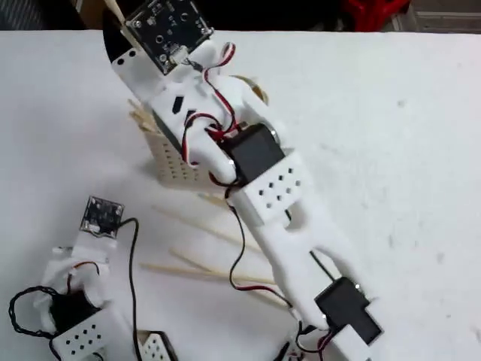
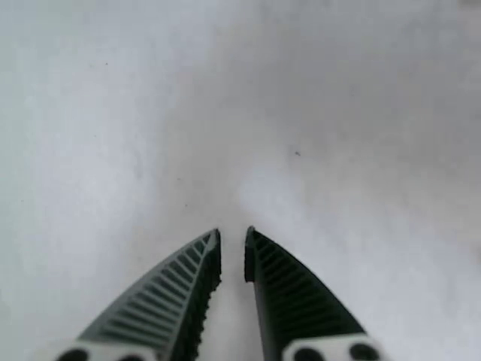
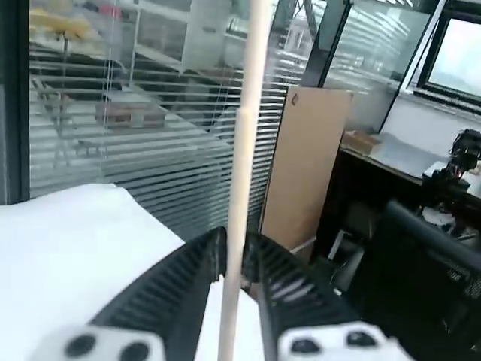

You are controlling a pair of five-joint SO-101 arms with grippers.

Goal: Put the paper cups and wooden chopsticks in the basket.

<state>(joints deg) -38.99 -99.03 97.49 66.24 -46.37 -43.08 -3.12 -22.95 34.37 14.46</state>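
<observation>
Pale, matt wood on the chopsticks (image 1: 203,267); same smooth wood on the chopstick (image 3: 242,150). Cream perforated plastic for the basket (image 1: 174,164). Matt white, faintly speckled table (image 1: 391,150). Dark ribbed plastic on the left gripper (image 2: 233,239) fingers (image 2: 180,301). White matt plastic arm shells (image 1: 301,218), glossier black motors (image 1: 255,150).

High view: bright, even light from overhead. The white table (image 1: 421,150) is near washed out, with little surface texture. Shadows under the long arm (image 1: 301,226) are weak and soft-edged. The room past the table's far edge goes dark. Left wrist view: flat pale table, brightness uneven across it, left gripper (image 2: 233,241) dark against it. Right wrist view: daylight comes through the blinds (image 3: 113,135), and a bright pane (image 3: 458,53) glares white. The chopstick (image 3: 248,113) is lit pale, and the right gripper (image 3: 237,252) is in shade.
</observation>
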